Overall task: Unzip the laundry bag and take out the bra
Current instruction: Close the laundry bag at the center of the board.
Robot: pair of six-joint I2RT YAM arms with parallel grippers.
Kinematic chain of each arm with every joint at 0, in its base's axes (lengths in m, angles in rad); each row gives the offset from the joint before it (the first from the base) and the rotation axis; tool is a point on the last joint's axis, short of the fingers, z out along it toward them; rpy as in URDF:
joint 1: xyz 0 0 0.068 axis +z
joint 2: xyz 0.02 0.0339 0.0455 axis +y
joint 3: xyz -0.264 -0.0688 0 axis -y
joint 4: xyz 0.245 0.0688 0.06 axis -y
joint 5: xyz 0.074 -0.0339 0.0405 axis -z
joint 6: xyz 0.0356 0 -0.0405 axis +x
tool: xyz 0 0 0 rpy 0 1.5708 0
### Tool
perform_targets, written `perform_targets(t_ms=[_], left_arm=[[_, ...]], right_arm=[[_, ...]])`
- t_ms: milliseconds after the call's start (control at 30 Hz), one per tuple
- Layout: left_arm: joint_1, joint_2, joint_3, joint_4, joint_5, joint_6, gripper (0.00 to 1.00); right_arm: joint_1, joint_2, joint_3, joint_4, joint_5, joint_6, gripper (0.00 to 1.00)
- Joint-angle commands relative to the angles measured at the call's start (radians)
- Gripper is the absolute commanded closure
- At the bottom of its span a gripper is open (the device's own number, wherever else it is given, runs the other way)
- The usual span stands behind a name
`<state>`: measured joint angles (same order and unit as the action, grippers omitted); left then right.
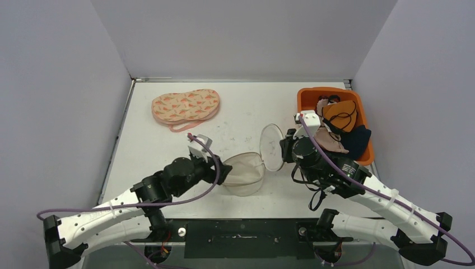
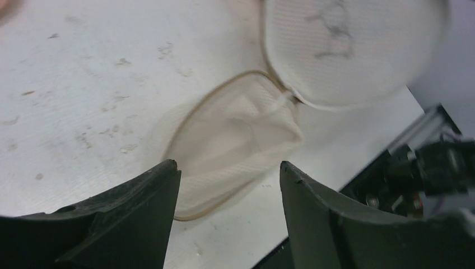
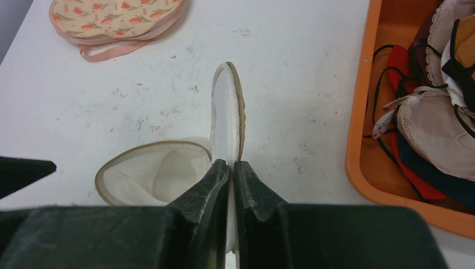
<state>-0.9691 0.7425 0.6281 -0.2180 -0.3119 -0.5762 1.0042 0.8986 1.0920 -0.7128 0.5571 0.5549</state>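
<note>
Overhead, the pouch point(image 1: 186, 106) is lying on the bench point(image 1: 246, 106) well beyond the left gripper point(image 1: 226, 171). Left wrist: that gripper is hanging released over the unzipped laundry bag point(image 2: 235, 140). Right wrist: the right gripper point(image 3: 231, 168) is pinching the lid point(image 3: 227, 112) upright; a tug could drag the bag off the near edge.

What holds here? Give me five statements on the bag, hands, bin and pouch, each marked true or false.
1. The right hand is shut on the bag's upright half. True.
2. The left hand is shut. False: its fingers stand open.
3. The bin is empty. False: garments fill it.
4. The bag is open, one half flat on the table. True.
5. The pouch lies in the bin. False: it lies on the table, far left.
</note>
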Motion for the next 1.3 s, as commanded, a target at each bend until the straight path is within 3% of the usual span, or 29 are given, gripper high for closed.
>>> perform_targets(t_ms=[0,100,167,400,900,1033,1167,1267], left_arm=[[-0.251,0.066,0.111,0.051,-0.043,0.319,0.36],[-0.419,0.216,0.208,-0.019,-0.173,0.449,0.34],[-0.472,0.326,0.272,-0.075,-0.263,0.490,0.32],[-0.475,0.574,0.367,-0.114,-0.333,0.553,0.30],[-0.440,0.811,0.398,-0.051,-0.332,0.634,0.30],[-0.426,0.857,0.410,-0.043,-0.366,0.641,0.38],[-0.418,0.825,0.401,-0.008,-0.403,0.639,0.59],[-0.416,0.753,0.393,0.005,-0.411,0.635,0.61]], right_arm=[[0.008,-0.020,0.045,0.016,-0.005,0.013,0.95],[0.008,-0.021,0.037,0.020,-0.006,0.013,0.95],[0.008,-0.022,0.031,0.022,-0.005,0.013,0.95],[0.007,-0.033,0.021,0.022,-0.005,0.013,0.95],[0.008,-0.054,0.006,0.023,-0.018,0.016,0.95],[0.006,-0.060,0.004,0.021,-0.020,0.017,0.95],[0.007,-0.063,0.005,0.016,-0.023,0.018,0.95],[0.008,-0.071,0.002,0.013,-0.025,0.021,0.95]])
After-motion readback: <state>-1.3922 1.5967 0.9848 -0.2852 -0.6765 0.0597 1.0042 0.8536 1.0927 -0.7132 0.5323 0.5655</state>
